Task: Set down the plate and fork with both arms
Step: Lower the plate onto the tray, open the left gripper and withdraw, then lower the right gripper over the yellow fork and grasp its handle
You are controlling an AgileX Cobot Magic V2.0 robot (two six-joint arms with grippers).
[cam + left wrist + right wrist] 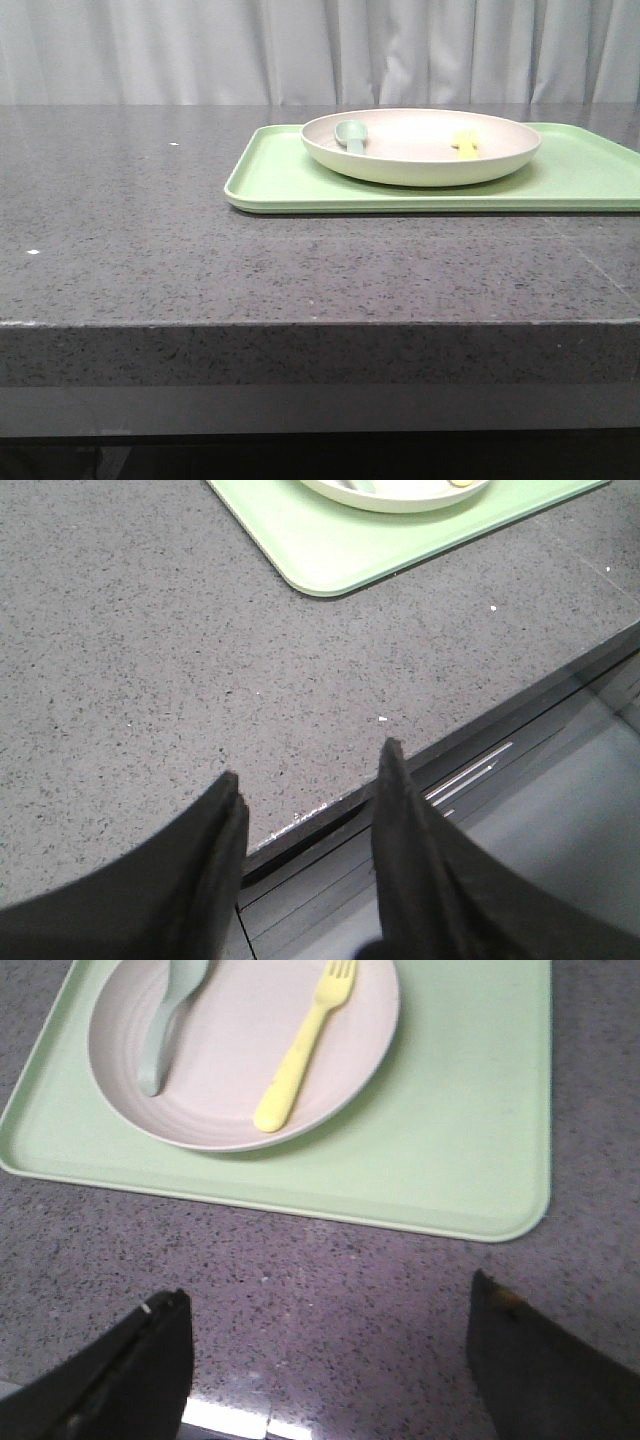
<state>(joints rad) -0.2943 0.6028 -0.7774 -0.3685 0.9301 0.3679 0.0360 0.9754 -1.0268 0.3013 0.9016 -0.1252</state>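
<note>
Cream-white plate [421, 148] sits on the light-green tray [290, 180], toward the tray's left half in the front view, on the dark speckled countertop [150, 230]. Yellow fork [303, 1047] lies inside the plate, tines toward the far rim, handle end resting near the near rim. Pale grey-green spoon [165, 1025] lies in the plate too, beside the fork but apart from it.

Left gripper [310, 800] is spread, nothing between the fingers, hanging over the table's front edge, well apart from the tray. Right gripper [330, 1345] is spread wide, empty, over bare countertop just short of the tray's near edge.

Handling guess: plate looks like light, stiff matte plastic, not fragile; the raised rim is the only place to pinch, and it may tip if taken at one side with cutlery inside. Fork looks very light, thin, smooth, likely to slide on the dish; take it across the handle mid-length.
</note>
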